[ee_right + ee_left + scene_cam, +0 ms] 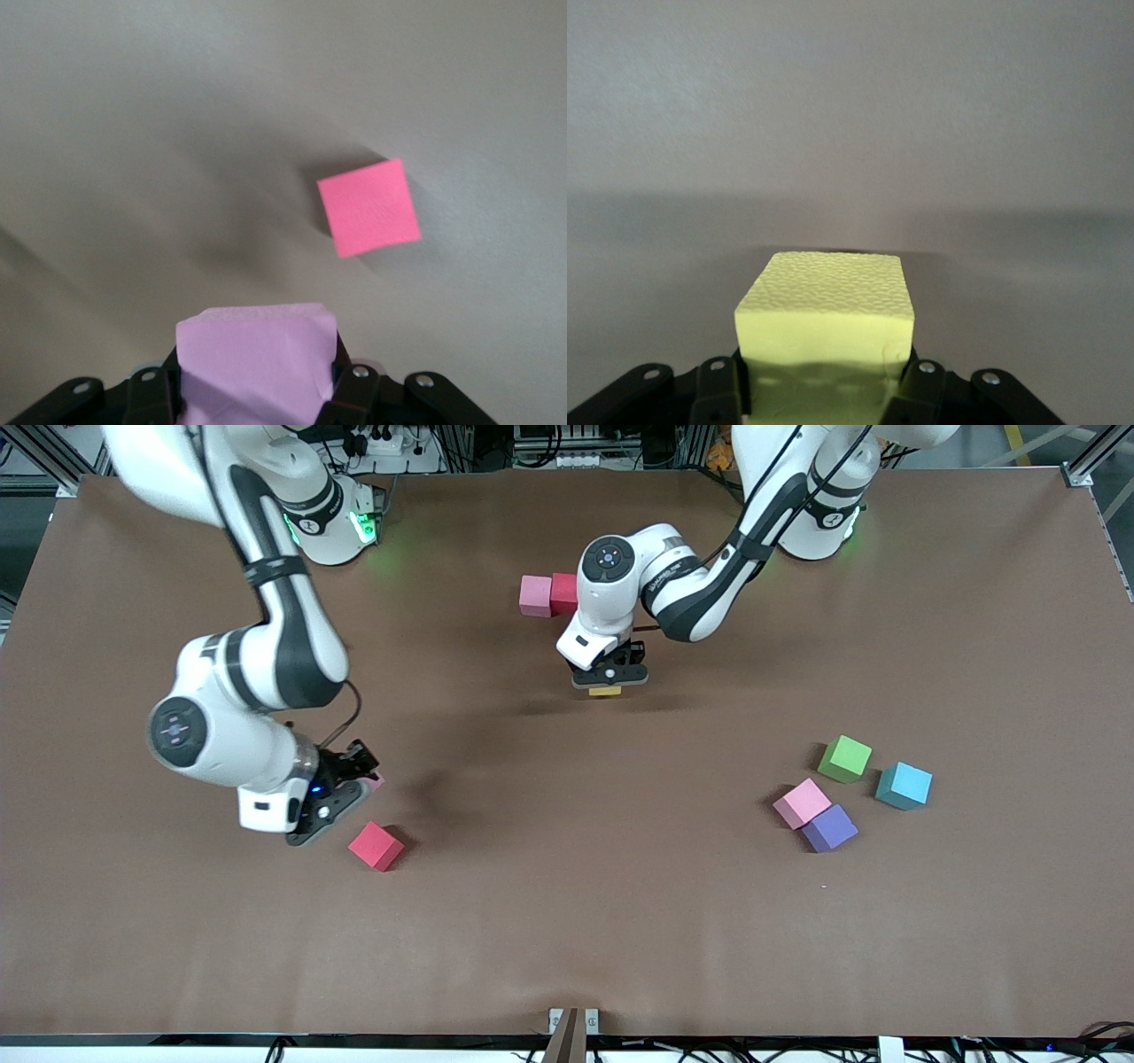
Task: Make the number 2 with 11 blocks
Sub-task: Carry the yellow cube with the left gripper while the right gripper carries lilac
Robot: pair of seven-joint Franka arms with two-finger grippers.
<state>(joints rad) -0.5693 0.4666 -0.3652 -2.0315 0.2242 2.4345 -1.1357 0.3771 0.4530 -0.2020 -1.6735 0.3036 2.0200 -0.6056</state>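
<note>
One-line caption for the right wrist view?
Right gripper shut on a pink block, above the table near a red block.

red block (564,593) partly hidden by left arm

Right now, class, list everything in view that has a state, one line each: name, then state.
Left hand: shut on the yellow block, above the table.
Right hand: shut on a pink block, above the table.
Red block: loose, near the right hand.
Pink and red pair: touching, placed.
Green, teal: loose, apart.
Pink, purple: loose, touching.
</note>
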